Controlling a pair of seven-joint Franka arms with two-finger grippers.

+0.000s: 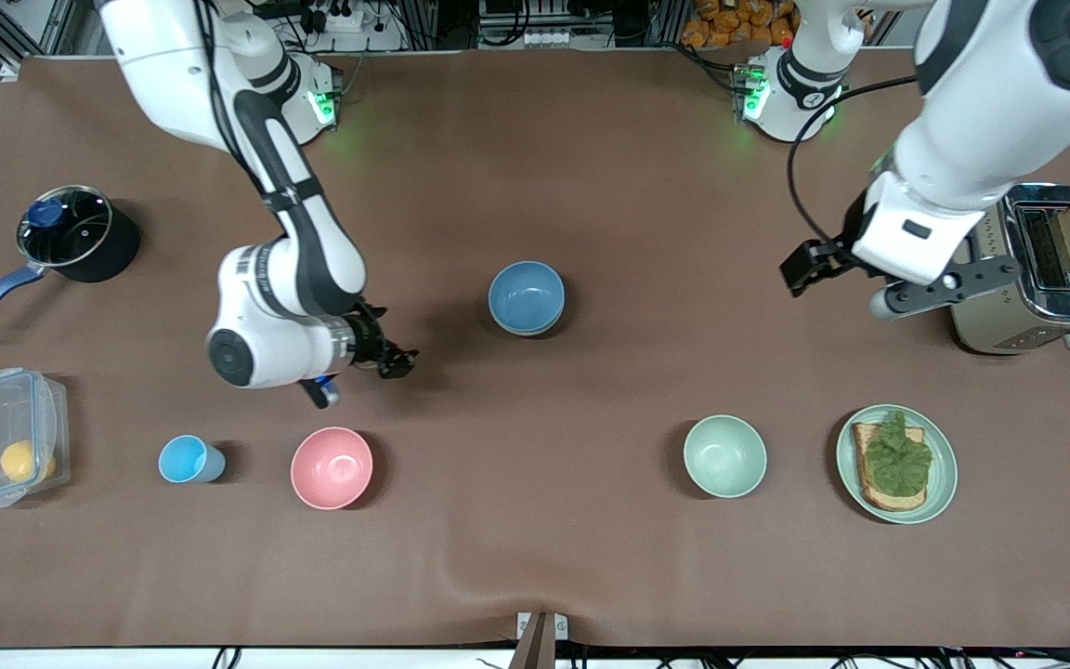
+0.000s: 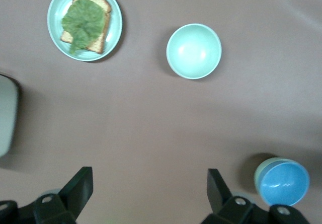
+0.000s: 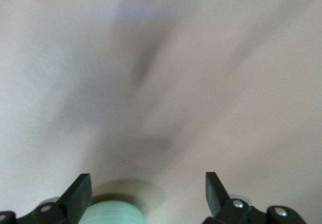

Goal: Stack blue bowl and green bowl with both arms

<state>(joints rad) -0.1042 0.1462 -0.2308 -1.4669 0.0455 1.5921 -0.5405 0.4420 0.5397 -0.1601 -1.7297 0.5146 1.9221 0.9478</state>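
The blue bowl point(image 1: 526, 297) stands mid-table, and the left wrist view shows it too point(image 2: 283, 182). It appears to sit inside the green bowl point(image 2: 259, 175), whose dull rim shows along one side. My right gripper point(image 1: 397, 362) is open and empty, low over bare table between the pink bowl and the blue bowl. Its wrist view is blurred, with the fingers wide apart point(image 3: 148, 186). A pale green shape point(image 3: 114, 211) lies beside one finger; I cannot tell what it is. My left gripper point(image 1: 804, 268) hangs open and empty point(image 2: 151, 183), high beside the toaster.
A paler mint bowl point(image 1: 724, 455) and a plate point(image 1: 942, 483) with toast and lettuce lie nearer the front camera. The toaster point(image 1: 1037, 269) holds bread at the left arm's end. A pink bowl point(image 1: 331, 467), light-blue cup point(image 1: 187, 460), clear box point(image 1: 6, 437) and lidded pot point(image 1: 75, 232) sit toward the right arm's end.
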